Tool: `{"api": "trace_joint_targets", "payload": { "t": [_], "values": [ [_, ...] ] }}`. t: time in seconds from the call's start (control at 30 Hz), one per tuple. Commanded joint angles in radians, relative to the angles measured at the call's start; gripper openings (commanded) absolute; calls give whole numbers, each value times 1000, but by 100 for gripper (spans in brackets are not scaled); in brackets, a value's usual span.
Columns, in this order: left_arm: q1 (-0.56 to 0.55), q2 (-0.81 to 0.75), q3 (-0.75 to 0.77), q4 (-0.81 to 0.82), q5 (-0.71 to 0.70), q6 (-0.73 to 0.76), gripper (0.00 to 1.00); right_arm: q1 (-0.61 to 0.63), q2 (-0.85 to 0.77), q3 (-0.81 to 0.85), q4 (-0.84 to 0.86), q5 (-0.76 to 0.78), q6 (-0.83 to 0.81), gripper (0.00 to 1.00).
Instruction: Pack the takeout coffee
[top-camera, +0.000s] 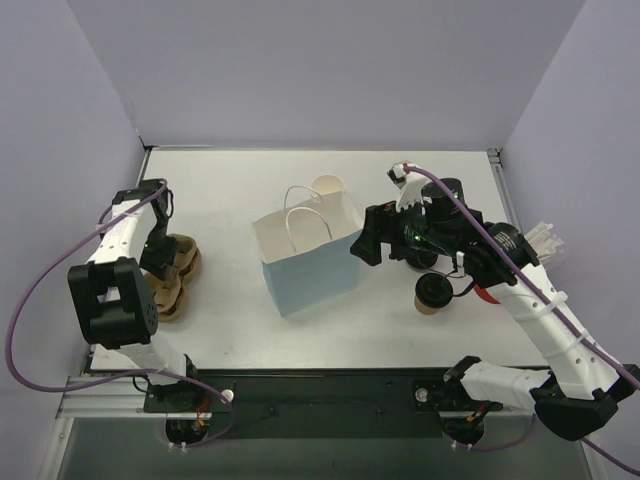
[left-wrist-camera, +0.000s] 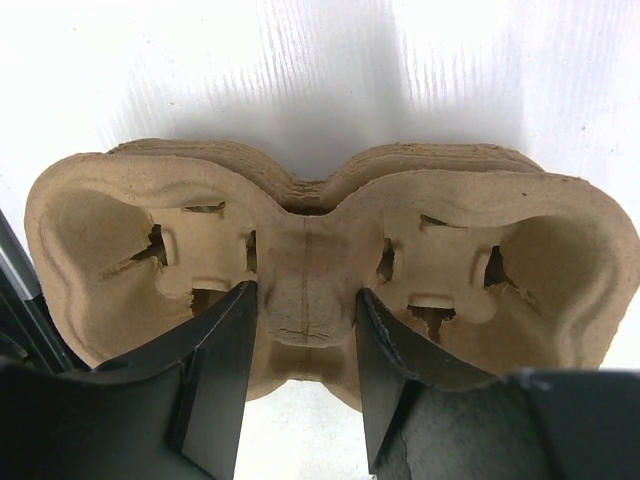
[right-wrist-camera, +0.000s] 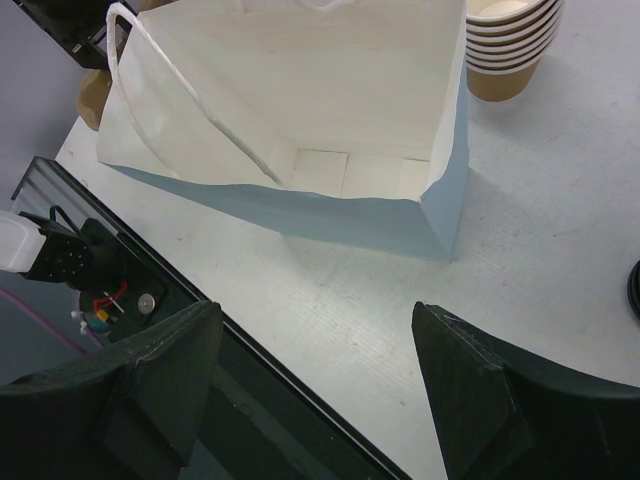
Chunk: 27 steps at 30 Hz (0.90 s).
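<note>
One takeout coffee (top-camera: 433, 292) near right tool (top-camera: 368, 238), ungripped.

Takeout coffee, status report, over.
Right fingers open, empty, by bag. Left fingers straddle carrier stack, grip unclear. Coffee right of bag, unpacked. Bag mouth open.

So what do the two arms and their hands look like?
Both the left arm and right arm have white links with boxy black joints, each trailing a purple cable. The left hand and right hand have two flat, matte black fingers.
</note>
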Motion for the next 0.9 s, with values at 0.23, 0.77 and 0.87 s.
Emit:
{"api": "trace_joint_targets", "payload": {
  "t": [0.23,0.77,0.87],
  "values": [
    [-12,-104,167,-186,-76,60,44,2,2,65,-6,38,37,78],
    [-281,-178,642,-293,150,300,43,-12,112,200,63,-41,-44,80],
    [-298,-216,662,-260,219,307,43,-13,162,209,135,-97,-77,81]
  ]
}}
